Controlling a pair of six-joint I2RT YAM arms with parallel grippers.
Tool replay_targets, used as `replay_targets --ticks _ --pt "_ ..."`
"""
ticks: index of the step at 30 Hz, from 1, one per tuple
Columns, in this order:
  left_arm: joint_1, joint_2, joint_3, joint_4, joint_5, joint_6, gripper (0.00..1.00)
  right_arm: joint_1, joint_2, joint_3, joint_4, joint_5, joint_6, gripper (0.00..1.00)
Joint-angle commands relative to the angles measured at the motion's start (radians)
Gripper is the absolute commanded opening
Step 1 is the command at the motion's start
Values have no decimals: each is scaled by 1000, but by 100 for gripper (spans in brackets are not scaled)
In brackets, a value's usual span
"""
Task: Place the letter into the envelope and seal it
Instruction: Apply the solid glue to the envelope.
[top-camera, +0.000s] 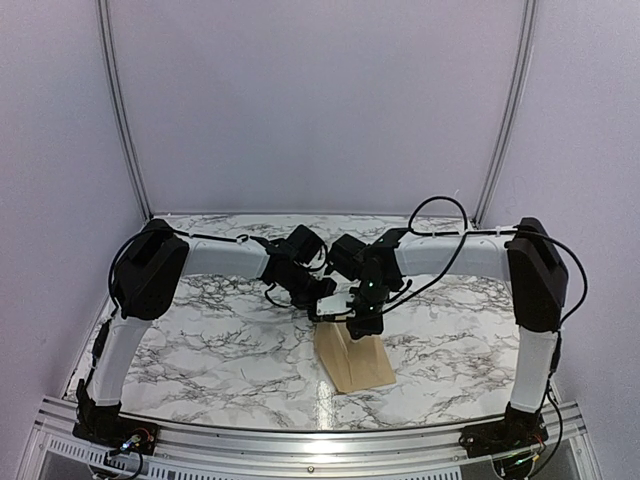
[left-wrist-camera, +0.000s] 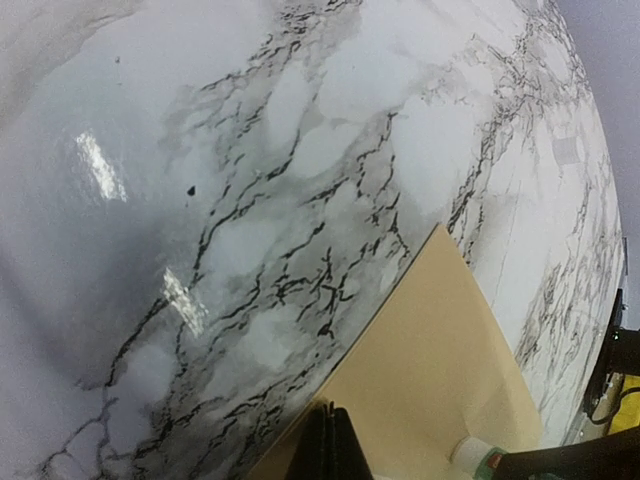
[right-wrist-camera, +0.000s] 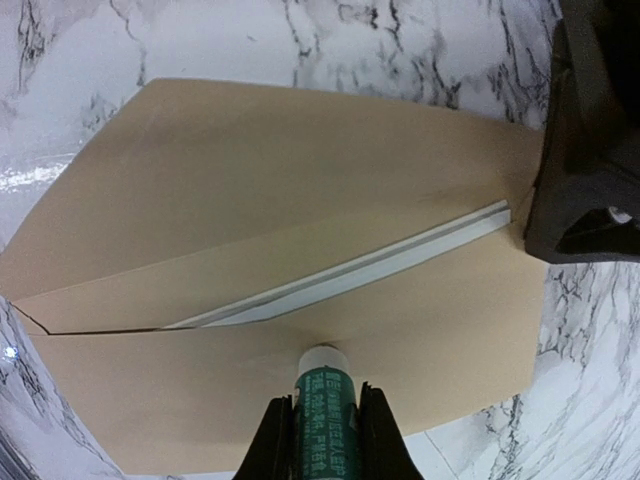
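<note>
Marble table (top-camera: 200, 330), tan envelope (right-wrist-camera: 250, 180) lying flat — white letter (right-wrist-camera: 380, 265) edge showing, right tool (right-wrist-camera: 323, 425) gripping glue stick (right-wrist-camera: 323, 395), left tool (left-wrist-camera: 335, 445) closed.

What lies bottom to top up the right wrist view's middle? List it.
Right gripper shut on green-labelled glue stick, white edge of cream paper letter, triangular flap of tan-brown kraft envelope, grey-veined white marble table.

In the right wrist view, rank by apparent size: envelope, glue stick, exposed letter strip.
1. envelope, clearly largest.
2-3. glue stick and letter strip: similar area, and the stick is close to the camera, so not ranked.
</note>
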Motion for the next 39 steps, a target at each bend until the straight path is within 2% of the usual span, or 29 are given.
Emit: replay_targets --ticks 1,6,15,33,39 --pt "2 51 -4 -101 -34 20 0 -18 29 52 54 7 2 0" --pt "2 51 -3 -101 -33 20 0 -21 37 59 43 -6 -6 0" --pt "3 49 -3 -101 -40 23 0 -4 16 32 -96 -91 -34 0" --pt "3 57 -1 -106 -47 25 0 47 -11 -13 -141 -146 -25 0" --pt "3 59 1 -106 -40 33 0 47 -16 -17 -132 -123 -25 0"
